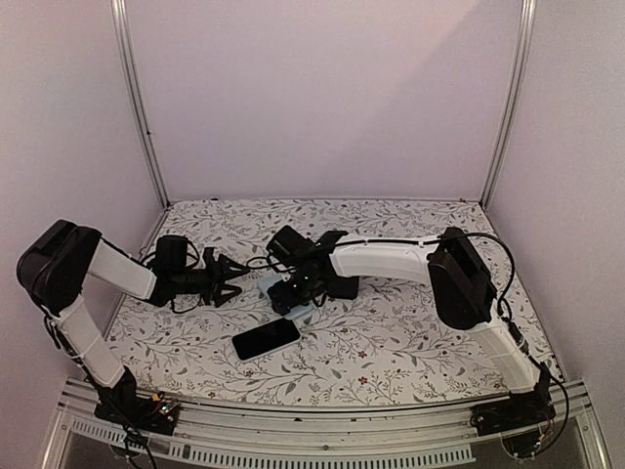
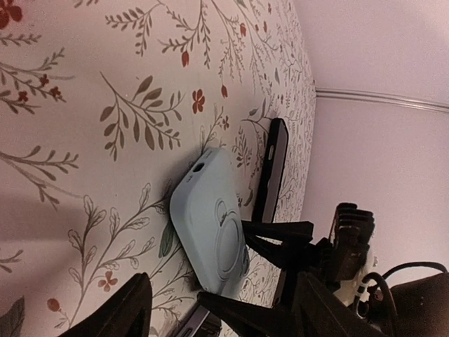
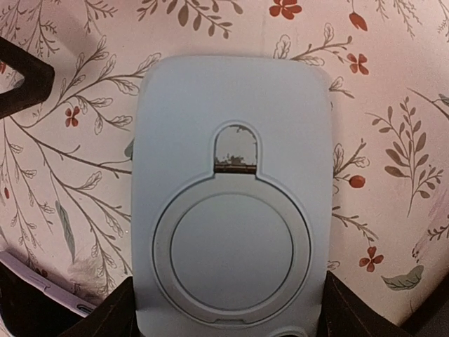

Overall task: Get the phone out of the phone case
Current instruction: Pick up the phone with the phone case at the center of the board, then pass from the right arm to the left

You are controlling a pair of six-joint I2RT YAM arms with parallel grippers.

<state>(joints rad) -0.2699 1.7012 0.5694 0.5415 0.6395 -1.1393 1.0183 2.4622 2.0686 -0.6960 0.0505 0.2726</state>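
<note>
A separate phone (image 1: 266, 338), a flat black rectangle with a glossy front and a pale rim, lies face up on the table, bare; the phone to be taken out is still in its case. Judged from that, the main step is not done yet.

The right gripper (image 3: 228, 295) points down over the case (image 3: 231, 175), a pale blue, matte shell with rounded corners. Its dark fingers (image 3: 105, 316) press against the two long sides near one end, so it reads as clamped on the case. The shell lies back-up, or very nearly so, on the table (image 1: 410, 342), which is covered in a white cloth printed with grey leaves and small red flowers. A round fold-out ring (image 3: 231, 260) of the same pale blue sits flush in the back of the case, with a small notch above it through which a darker, scuffed surface shows.

The left gripper (image 1: 223, 278) hangs low beside the case with its fingers spread wide and nothing between them, aimed across at the shell.

The separate phone rests just beside the case, on the side toward the arm bases, without touching it in the overhead view. What seems left is the main work: holding the case with both grippers and getting the phone out. The underside of the shell is hidden.

No brand, label or lettering can be read on the case, the phone or the arms.
</note>
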